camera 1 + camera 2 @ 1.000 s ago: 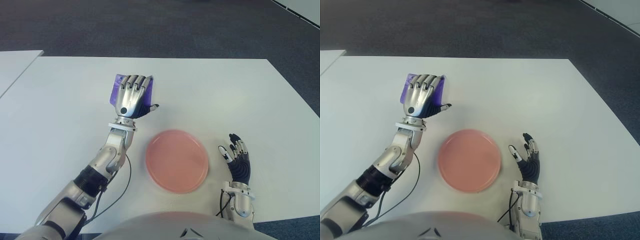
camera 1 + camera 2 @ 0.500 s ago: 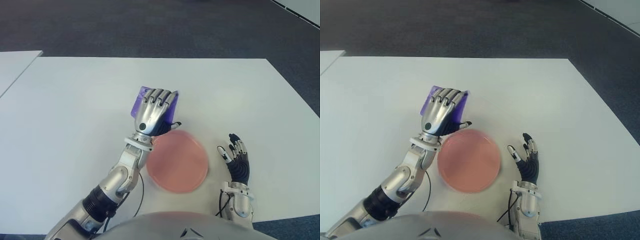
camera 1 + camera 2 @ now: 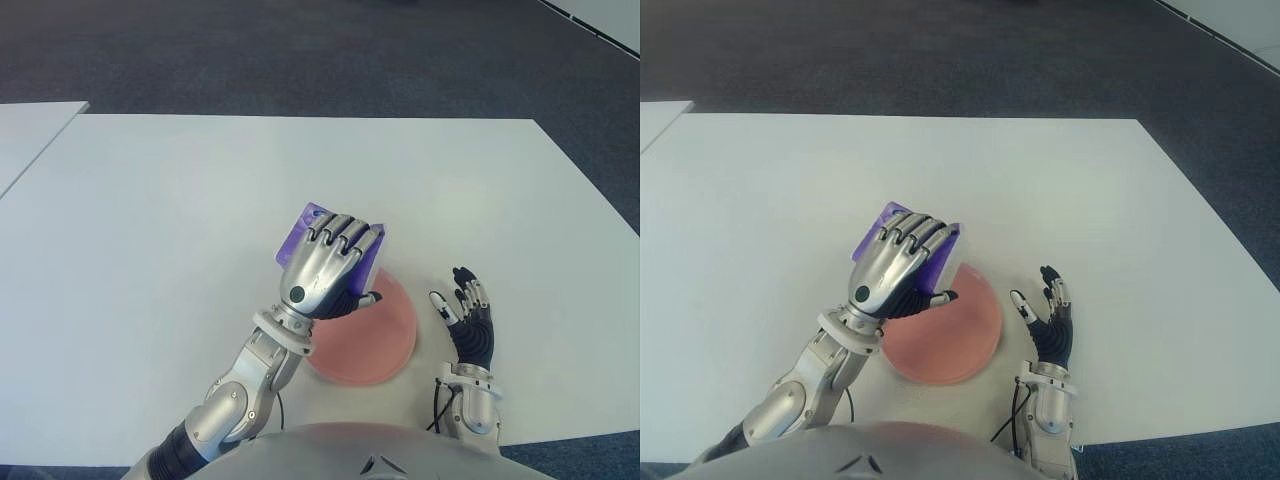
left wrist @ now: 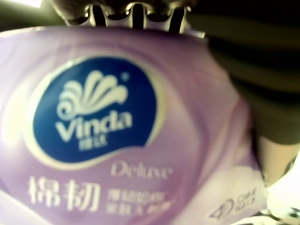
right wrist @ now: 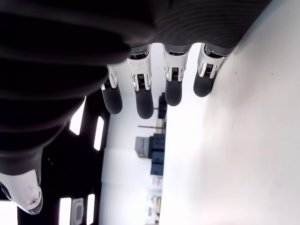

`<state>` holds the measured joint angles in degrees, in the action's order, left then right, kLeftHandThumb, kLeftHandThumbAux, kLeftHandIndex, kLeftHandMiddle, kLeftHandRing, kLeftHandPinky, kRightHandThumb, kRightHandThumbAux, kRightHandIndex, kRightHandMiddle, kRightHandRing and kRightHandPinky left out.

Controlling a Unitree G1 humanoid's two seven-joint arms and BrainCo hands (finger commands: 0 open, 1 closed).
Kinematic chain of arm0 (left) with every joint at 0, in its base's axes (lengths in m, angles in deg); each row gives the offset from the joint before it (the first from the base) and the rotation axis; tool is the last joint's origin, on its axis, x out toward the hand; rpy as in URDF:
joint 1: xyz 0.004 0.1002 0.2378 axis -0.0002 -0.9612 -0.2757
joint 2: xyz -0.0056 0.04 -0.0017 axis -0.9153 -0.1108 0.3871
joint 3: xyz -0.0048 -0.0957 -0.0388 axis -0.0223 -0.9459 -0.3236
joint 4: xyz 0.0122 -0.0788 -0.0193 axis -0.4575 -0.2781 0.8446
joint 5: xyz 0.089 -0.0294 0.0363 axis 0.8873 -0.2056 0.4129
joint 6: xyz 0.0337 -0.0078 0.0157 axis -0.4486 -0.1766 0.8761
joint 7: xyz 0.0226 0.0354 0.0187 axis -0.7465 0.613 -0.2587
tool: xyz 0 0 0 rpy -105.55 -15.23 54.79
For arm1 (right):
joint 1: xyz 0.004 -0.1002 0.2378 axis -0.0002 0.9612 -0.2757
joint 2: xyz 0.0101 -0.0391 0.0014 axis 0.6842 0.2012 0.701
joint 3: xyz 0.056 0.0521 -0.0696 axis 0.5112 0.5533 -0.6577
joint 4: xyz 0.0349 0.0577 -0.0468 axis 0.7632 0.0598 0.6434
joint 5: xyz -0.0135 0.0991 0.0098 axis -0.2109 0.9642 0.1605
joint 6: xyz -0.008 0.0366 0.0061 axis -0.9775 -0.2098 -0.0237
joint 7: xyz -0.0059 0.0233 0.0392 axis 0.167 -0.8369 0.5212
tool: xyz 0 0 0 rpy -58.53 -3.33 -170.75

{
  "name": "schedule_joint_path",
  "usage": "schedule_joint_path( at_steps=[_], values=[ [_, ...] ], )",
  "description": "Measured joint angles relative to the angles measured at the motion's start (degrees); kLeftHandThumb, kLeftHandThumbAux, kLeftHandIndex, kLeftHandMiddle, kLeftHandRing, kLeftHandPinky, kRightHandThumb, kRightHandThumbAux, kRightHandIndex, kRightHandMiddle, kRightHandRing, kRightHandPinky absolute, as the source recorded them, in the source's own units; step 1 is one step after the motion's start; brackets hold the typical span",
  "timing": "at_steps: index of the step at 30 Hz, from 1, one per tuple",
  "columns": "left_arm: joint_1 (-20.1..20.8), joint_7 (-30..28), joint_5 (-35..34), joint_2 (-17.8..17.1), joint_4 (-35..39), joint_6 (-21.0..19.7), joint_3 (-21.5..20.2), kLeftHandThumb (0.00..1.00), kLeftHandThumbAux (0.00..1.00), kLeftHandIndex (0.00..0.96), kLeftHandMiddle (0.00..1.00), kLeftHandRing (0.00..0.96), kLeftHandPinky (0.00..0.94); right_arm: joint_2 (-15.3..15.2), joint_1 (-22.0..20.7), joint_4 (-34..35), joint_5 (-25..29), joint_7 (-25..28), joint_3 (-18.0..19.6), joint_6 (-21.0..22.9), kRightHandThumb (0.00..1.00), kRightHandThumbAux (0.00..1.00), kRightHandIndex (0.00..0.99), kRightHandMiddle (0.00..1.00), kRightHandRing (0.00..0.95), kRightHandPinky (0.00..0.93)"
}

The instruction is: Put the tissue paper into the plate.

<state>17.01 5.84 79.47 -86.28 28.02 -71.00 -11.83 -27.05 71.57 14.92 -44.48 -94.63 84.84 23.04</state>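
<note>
My left hand (image 3: pixel 330 265) is shut on a purple tissue pack (image 3: pixel 301 228) and holds it in the air over the left part of the pink plate (image 3: pixel 385 340). The pack fills the left wrist view, showing its blue logo (image 4: pixel 98 110) with fingertips (image 4: pixel 136 11) curled over its edge. The hand hides much of the plate. My right hand (image 3: pixel 463 318) shows just right of the plate with its fingers (image 5: pixel 140 89) spread and nothing in them.
The white table (image 3: pixel 150 220) spreads wide around the plate. A second white table edge (image 3: pixel 30 125) shows at the far left. Dark carpet (image 3: pixel 300 50) lies beyond the table's far edge.
My left hand has carried the tissue pack from the table's middle-left toward me and to the right, until it hangs over the plate. The right hand has barely moved.
</note>
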Motion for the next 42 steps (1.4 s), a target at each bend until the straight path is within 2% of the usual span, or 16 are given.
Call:
schedule_joint_path(
  at_steps=[9,17,25,42],
  values=[
    [-2.56,0.09,0.53,0.00,-0.19,2.22,-0.51,0.855,0.664,0.402,0.533,0.841,0.839,0.57,0.10,0.39,-1.30,-0.29,-1.49,0.59,0.029,0.602,0.110,0.166,0.101,0.002],
    [-6.66,0.55,0.05,0.01,0.11,4.23,-0.62,0.854,0.666,0.399,0.530,0.832,0.829,0.98,0.17,0.62,-1.87,-0.83,-2.15,0.69,0.034,0.613,0.093,0.137,0.085,0.024],
    [-9.73,0.35,-0.26,-0.11,0.23,5.72,-0.85,0.853,0.667,0.397,0.526,0.814,0.800,1.63,-0.03,0.12,-1.94,-1.70,-2.45,0.33,0.029,0.606,0.102,0.152,0.093,0.029],
    [-10.88,1.63,-0.17,0.27,-0.96,7.90,-1.52,0.853,0.666,0.397,0.529,0.815,0.806,1.78,-0.73,-1.20,-1.38,-1.73,-3.51,-2.06,0.064,0.636,0.103,0.174,0.111,0.027]
  ],
)
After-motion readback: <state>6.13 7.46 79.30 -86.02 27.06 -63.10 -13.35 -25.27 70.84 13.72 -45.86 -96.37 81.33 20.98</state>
